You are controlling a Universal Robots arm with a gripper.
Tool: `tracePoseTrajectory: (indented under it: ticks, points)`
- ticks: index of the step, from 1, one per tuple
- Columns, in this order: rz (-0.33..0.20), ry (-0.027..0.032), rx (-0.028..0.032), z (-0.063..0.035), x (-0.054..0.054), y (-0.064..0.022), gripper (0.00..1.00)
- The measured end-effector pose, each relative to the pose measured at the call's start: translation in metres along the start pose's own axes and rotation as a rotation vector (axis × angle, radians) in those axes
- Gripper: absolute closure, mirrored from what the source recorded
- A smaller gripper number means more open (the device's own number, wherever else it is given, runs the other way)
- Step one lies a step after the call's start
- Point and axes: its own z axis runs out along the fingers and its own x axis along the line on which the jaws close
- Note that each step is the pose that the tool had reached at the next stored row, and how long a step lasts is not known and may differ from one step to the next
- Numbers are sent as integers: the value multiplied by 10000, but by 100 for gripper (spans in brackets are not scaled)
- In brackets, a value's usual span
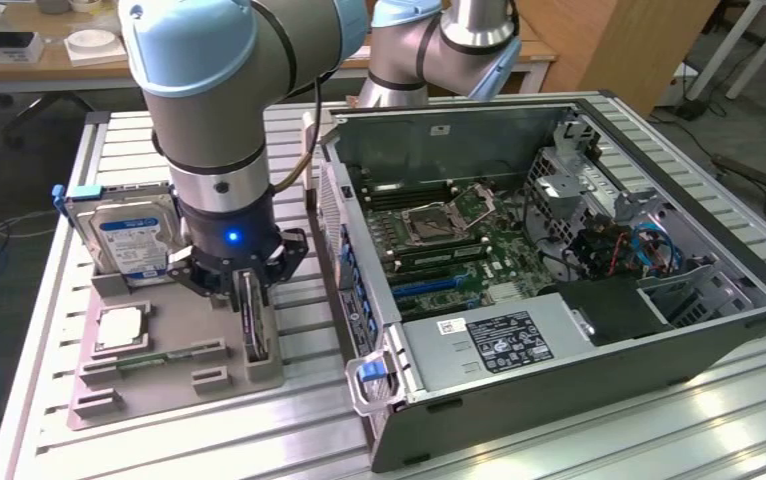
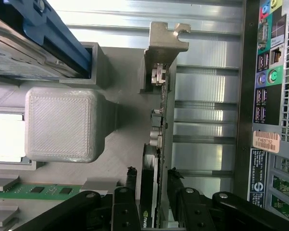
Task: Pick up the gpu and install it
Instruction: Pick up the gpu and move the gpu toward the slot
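Observation:
The gpu (image 1: 258,325) stands on edge in a slot of the grey holder tray (image 1: 156,400), at the exterior view's left of the open computer case (image 1: 490,400). My gripper (image 1: 252,292) has come straight down over it. In the wrist view the gpu (image 2: 161,120) runs away from me, its silver end bracket (image 2: 164,43) at the far end and its black cooler towards one finger. My gripper (image 2: 153,180) is part open around the card, with a black fingertip (image 2: 131,179) beside each face. The card still sits in its slot.
On the same tray are a silver hard drive with a blue label (image 1: 123,235), a processor chip (image 1: 119,328) and a green memory stick (image 1: 156,357). The case lies open with its motherboard (image 1: 463,250) exposed. Its rear port panel (image 2: 272,96) is close beside the card. A second arm (image 1: 437,40) stands behind.

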Motion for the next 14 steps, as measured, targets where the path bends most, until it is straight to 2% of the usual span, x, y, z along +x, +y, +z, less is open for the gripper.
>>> tracePoseTrajectory:
  ticks: [4, 5, 14]
  points:
    - [0, 0, 1, 0, 0, 0, 62]
    - [1, 0, 1, 0, 0, 0, 69]
    - [-78, 2, -2, 2, 1, -1, 69]
